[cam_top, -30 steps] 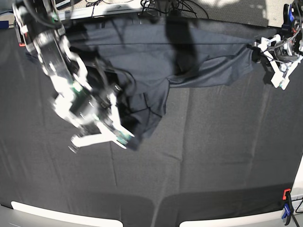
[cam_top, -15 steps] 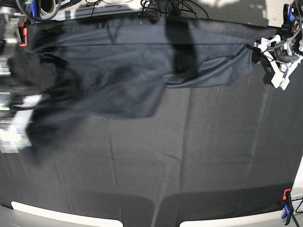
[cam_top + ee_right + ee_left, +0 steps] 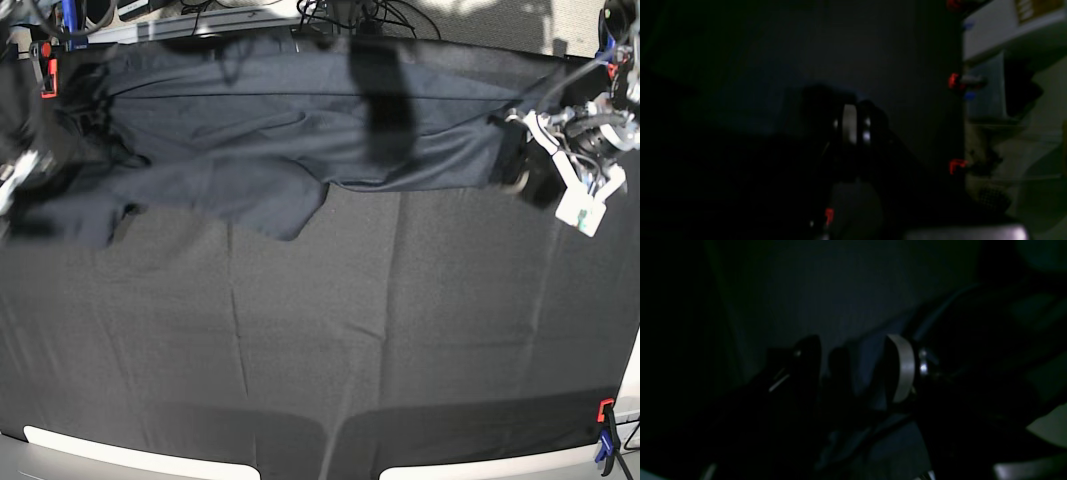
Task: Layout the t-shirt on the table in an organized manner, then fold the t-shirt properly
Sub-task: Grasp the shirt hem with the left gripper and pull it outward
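T-shirt (image 3: 250, 150): dark navy, stretched wide across the far part of the table, from the far left edge almost to the right side; the near hem sags in an uneven flap left of centre.
Table (image 3: 400, 350): black creased cloth, bare over the whole near half; a pale edge shows along the near side.
Left gripper (image 3: 545, 185): at the right end of the shirt in the base view, dark fingers (image 3: 580, 205) angled toward the near left. In the left wrist view its two fingers stand clearly apart with dark fabric seen between and beyond them (image 3: 853, 370); I cannot tell whether they have cloth pinched.
Right gripper (image 3: 850, 128): at the far left, mostly off the edge of the base view and blurred. Its wrist view shows the fingers pressed together; too dark to make out whether shirt fabric is caught between them.
Clamps: a red one at the far left corner (image 3: 45, 75), an orange-and-blue one at the near right corner (image 3: 605, 435).
Cables (image 3: 340, 15): a tangle beyond the far edge.
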